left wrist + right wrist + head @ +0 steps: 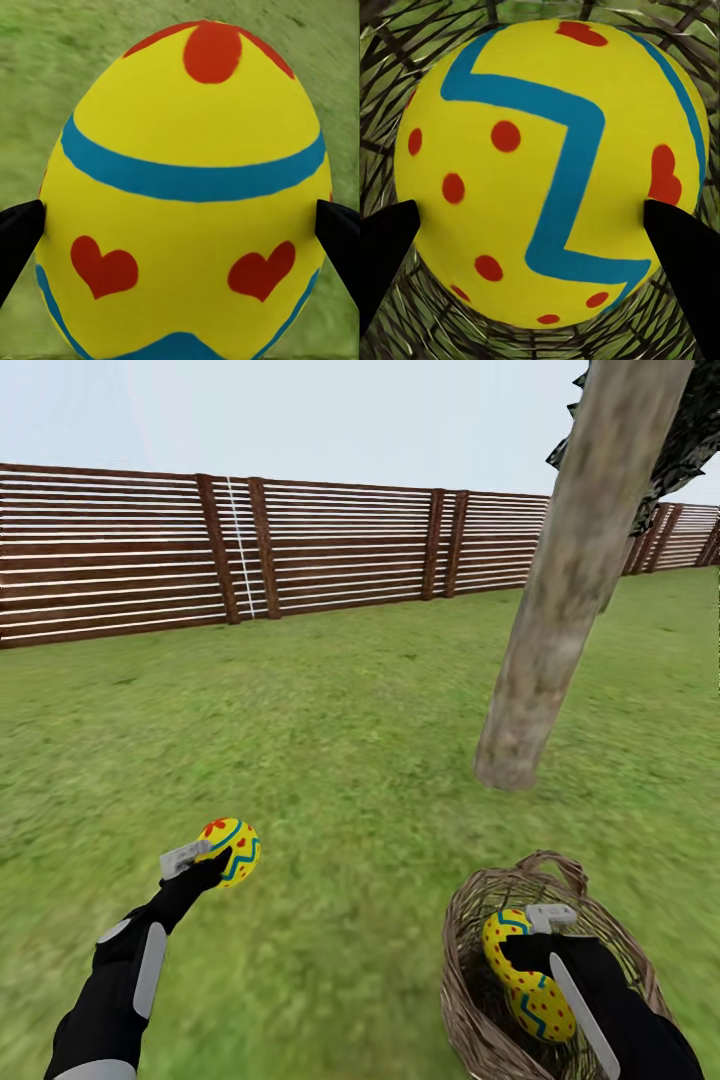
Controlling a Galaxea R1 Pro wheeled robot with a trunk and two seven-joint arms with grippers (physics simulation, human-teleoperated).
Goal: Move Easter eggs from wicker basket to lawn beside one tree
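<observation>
Yellow egg, left: gripped by the left gripper (205, 857) as the hearts egg (232, 850), held over the lawn (330, 760), well apart from the tree (560, 620).
Dotted egg (525, 970): clamped by the right gripper (545, 930), inside the wicker basket (480, 920), short of the tree's base.
Third egg: in the wicker basket.
Progress: nothing yet laid by the tree; both held eggs remain to be placed.
</observation>
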